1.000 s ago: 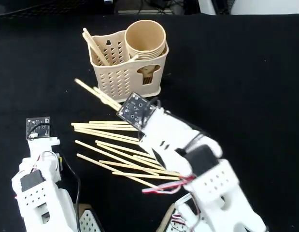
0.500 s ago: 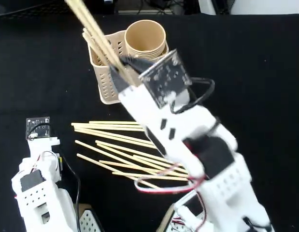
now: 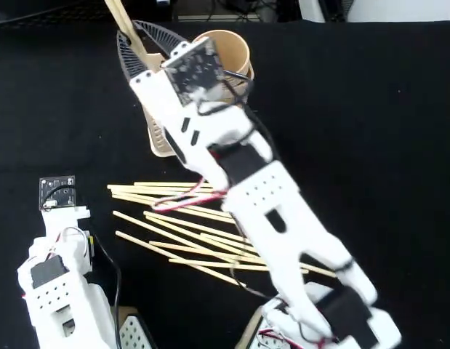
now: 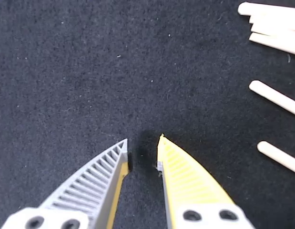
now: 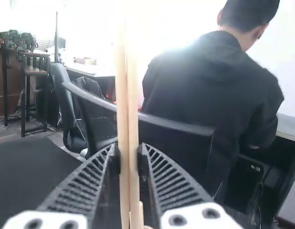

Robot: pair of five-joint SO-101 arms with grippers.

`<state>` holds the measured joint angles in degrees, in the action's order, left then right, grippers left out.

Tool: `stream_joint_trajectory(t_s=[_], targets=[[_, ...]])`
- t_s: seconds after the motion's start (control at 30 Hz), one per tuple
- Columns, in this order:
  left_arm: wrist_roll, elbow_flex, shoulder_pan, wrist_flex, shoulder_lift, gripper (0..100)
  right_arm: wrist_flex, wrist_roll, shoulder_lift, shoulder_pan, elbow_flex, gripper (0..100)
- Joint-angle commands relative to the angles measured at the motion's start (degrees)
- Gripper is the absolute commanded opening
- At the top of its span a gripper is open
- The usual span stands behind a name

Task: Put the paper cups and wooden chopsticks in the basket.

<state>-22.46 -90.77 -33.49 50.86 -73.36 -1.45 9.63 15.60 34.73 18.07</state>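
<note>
right gripper (image 5: pixel 128 152): clamped tight on the held sticks (image 5: pixel 126 95), with its two black ribbed fingers (image 5: pixel 85 183) pressing them from either side. In the high view it (image 3: pixel 131 36) sits above the far left part of the basket (image 3: pixel 159 138).
held sticks: two pale wooden chopsticks lie side by side and touching, upright between the fingers in the right wrist view. In the high view they (image 3: pixel 123 18) slant up and to the left, past the picture's top edge.
right arm (image 3: pixel 268 211): stretches from the near edge of the desk (image 3: pixel 370 131) across the loose sticks (image 3: pixel 159 190) to the basket and covers most of the basket.
basket: a beige slotted basket stands at the far middle of the desk. Only its lower left corner and a little of its wall show, and its left compartment is hidden by the arm.
cups (image 3: pixel 235 51): a stack of tan paper cups stands upright in the basket's right side, mouth up, just beside the right arm's wrist.
loose sticks: a scattered fan of chopsticks lies flat on the desk in front of the basket, some of them crossing under the right arm. Their blunt ends (image 4: pixel 276 95) show near the left gripper (image 4: pixel 143 148).
left gripper: holds nothing; its grey and yellow fingertips stand a narrow gap apart, pointing down at bare black cloth just beside the stick ends, touching none.
left arm (image 3: pixel 57 283): folded back at the desk's near left, well apart from the basket.
desk: covered in black cloth.
</note>
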Motion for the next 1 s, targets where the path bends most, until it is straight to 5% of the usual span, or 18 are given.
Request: stream_joint_trajectory(t_s=[0.0, 0.23, 0.73, 0.97], targets=[[-0.18, 0.31, 0.4, -0.97, -1.14, 12, 3.87, -0.53, -4.44, -0.53, -3.74, 1.2], [-0.18, 0.31, 0.4, -0.97, -1.14, 12, 4.13, -6.33, -9.8, -5.01, -3.74, 1.2], [-0.18, 0.31, 0.4, -0.97, -1.14, 12, 1.49, -6.24, -14.29, -5.1, -0.31, 1.6], [-0.18, 0.31, 0.4, -0.97, -1.14, 12, -5.8, -6.24, -14.2, -5.1, -1.45, 9.9]])
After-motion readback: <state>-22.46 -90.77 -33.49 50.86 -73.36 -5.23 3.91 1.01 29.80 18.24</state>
